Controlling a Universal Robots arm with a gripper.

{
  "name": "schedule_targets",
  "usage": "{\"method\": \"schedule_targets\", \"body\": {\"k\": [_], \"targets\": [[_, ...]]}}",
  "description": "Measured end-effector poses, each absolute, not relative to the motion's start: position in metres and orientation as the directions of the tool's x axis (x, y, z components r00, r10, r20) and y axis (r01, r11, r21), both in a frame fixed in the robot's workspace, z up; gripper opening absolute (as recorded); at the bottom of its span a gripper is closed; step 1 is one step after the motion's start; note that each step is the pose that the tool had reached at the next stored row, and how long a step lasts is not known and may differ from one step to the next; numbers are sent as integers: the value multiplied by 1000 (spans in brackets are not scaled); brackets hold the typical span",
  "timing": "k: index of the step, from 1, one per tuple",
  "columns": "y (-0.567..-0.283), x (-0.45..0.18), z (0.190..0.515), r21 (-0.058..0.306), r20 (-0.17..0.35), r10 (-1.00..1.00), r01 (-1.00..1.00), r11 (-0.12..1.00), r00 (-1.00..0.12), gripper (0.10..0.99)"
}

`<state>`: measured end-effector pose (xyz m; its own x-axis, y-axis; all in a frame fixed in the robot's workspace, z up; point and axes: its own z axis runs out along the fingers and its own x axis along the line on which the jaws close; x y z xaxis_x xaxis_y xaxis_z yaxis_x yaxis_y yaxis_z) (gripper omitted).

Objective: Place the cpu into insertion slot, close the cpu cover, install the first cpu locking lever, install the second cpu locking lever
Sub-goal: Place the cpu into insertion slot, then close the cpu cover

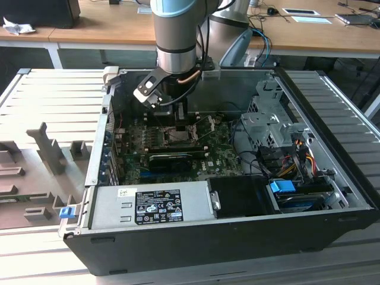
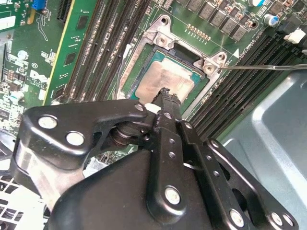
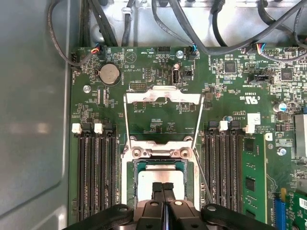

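Observation:
The cpu [image 2: 165,76] lies silver face up in the insertion slot [image 2: 135,56], the square socket on the green motherboard; it also shows in the first wrist view as the cpu [image 3: 160,176] inside the slot's metal rim [image 3: 131,178]. My gripper [image 2: 165,92] is shut, its two fingertips pressed together and resting on the chip's face, also seen from above as gripper [image 3: 163,185]. The cpu cover [image 3: 163,94] is swung open beyond the socket, with green board showing through its window. A thin locking lever [image 2: 268,67] sticks out free beside the socket. The arm reaches down into the case, gripper [image 1: 180,123].
Black memory slots [image 3: 96,177] flank the socket on both sides. Cables [image 3: 201,28] run along the board's far edge. A grey case wall [image 3: 33,120] stands close by. A black graphics card [image 1: 172,159], the power supply [image 1: 151,203] and a drive cage [image 1: 267,122] fill the case.

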<state>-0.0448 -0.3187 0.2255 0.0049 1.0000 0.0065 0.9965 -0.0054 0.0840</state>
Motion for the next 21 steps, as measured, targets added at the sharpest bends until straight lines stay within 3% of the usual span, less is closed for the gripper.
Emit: {"method": "schedule_targets", "body": {"k": [21], "targets": [[-319, -36, 236, 82, -1, 1000, 997, -5, 5, 106]]}}
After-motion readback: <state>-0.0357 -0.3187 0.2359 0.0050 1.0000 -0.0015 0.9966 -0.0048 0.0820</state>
